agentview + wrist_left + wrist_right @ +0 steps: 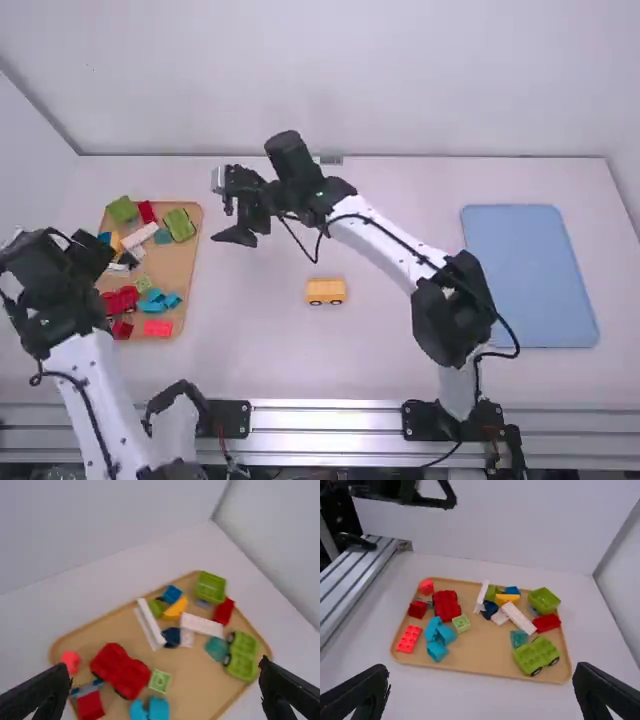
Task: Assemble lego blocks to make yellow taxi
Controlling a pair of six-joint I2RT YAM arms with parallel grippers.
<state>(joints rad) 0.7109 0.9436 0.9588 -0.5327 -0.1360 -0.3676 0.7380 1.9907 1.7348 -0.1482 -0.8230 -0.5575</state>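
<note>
In the high view, my left gripper is over the left side of the tray of blocks, and my right gripper is off the tray's right side, above the table. Both are open and empty; the left wrist view shows the left gripper with fingers wide apart, as does the right wrist view for the right gripper. A yellow car body on dark wheels stands alone mid-table. A curved yellow block lies among white, blue and green pieces in the tray; the right wrist view also shows this yellow block.
The wooden tray at the left holds several red, green, blue and white blocks, including a green wheeled piece and a red one. A blue mat lies at the right. Walls border the table's back and sides.
</note>
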